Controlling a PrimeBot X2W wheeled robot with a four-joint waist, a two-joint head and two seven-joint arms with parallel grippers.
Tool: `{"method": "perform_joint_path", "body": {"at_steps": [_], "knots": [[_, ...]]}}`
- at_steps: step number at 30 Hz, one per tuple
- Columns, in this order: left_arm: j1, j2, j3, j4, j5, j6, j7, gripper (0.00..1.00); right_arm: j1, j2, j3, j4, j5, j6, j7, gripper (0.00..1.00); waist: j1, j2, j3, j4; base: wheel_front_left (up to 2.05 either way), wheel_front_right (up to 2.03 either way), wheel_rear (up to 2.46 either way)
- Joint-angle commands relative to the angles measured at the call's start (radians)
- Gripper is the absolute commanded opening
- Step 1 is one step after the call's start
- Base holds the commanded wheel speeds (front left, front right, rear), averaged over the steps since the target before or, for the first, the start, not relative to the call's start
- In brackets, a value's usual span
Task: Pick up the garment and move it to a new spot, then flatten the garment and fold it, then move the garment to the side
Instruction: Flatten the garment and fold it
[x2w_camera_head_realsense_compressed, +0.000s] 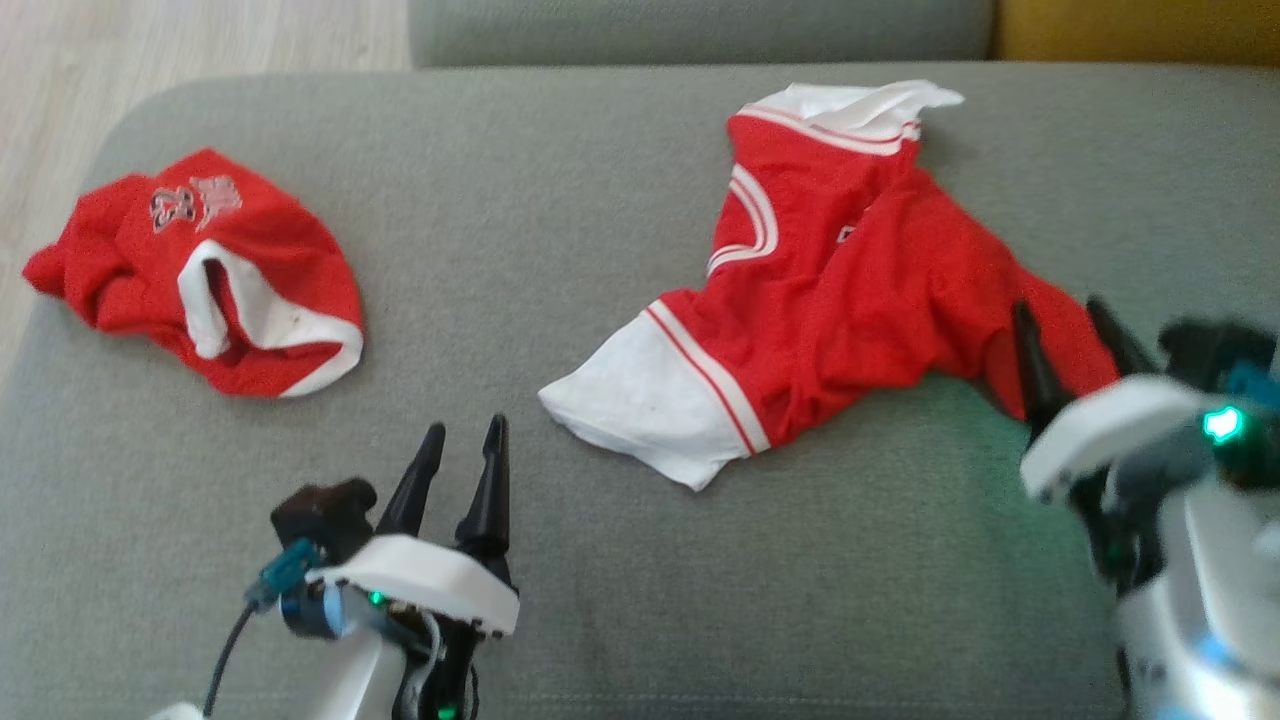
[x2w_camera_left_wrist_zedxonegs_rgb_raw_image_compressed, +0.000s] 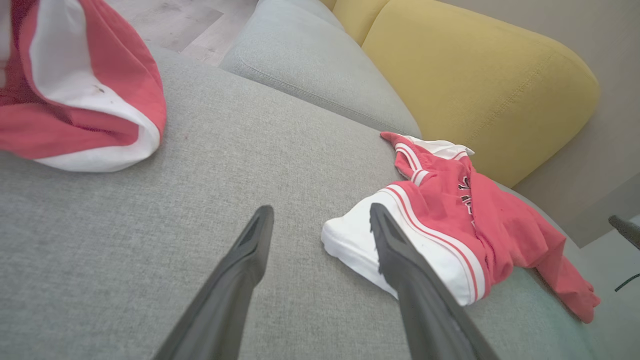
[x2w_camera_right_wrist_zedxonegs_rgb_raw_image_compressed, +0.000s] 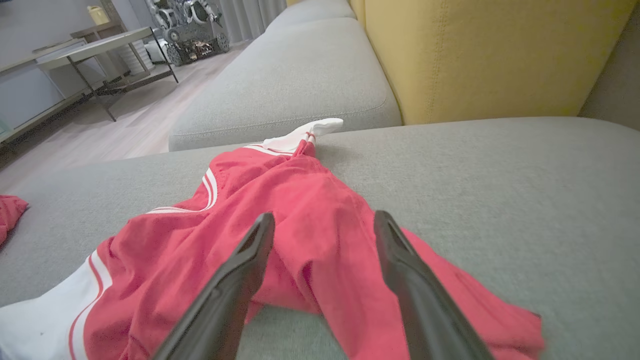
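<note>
Grey sofa cushion (x2w_camera_head_realsense_compressed: 600, 250) spreads under both our arms, with pale wooden floor (x2w_camera_head_realsense_compressed: 150, 50) at the upper left of the head view and a yellow backrest (x2w_camera_left_wrist_zedxonegs_rgb_raw_image_compressed: 475, 85) at the upper right of our left wrist view. The garment (x2w_camera_head_realsense_compressed: 850, 300), a red jersey with white bands, lies crumpled right of centre in the head view, one white end pointing to the top of the frame and the other to the lower middle. Our right gripper (x2w_camera_head_realsense_compressed: 1058, 305) sits at the garment's red lower right corner, its fingers (x2w_camera_right_wrist_zedxonegs_rgb_raw_image_compressed: 240, 270) spread apart with red cloth showing between them, gripping nothing. Our left gripper (x2w_camera_head_realsense_compressed: 465, 428) hovers at the lower left over bare cushion, fingers parted, near the white end. A second red garment (x2w_camera_head_realsense_compressed: 200, 270) lies bunched at the far left.
</note>
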Motion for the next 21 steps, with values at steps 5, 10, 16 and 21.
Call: {"method": "perform_joint_path", "body": {"at_steps": [5, 10, 16, 21], "knots": [[-0.090, 0.007, 0.016, -0.020, 0.011, -0.014, -0.006, 1.00, -0.185, -0.027, -0.014, 0.070, 0.025, -0.001, 0.063, 1.00, 0.0000, -0.0001, 0.070, 0.053, 0.00, 0.00, 0.00], [-0.124, 0.007, 0.002, -0.013, 0.009, -0.019, -0.006, 1.00, -0.315, -0.064, -0.024, 0.223, 0.024, -0.001, 0.107, 1.00, 0.0000, -0.0001, 0.123, 0.093, 0.00, 0.00, 0.00], [-0.142, 0.007, -0.006, -0.009, 0.007, -0.021, -0.006, 1.00, -0.405, -0.089, -0.015, 0.354, 0.021, -0.001, 0.098, 1.00, 0.0000, -0.0001, 0.153, 0.115, 0.00, 0.00, 0.00], [-0.147, 0.007, -0.005, -0.006, 0.009, -0.023, -0.006, 1.00, -0.452, -0.099, 0.009, 0.430, 0.026, -0.001, 0.075, 1.00, 0.0000, -0.0001, 0.163, 0.118, 0.00, 0.00, 0.00]]}}
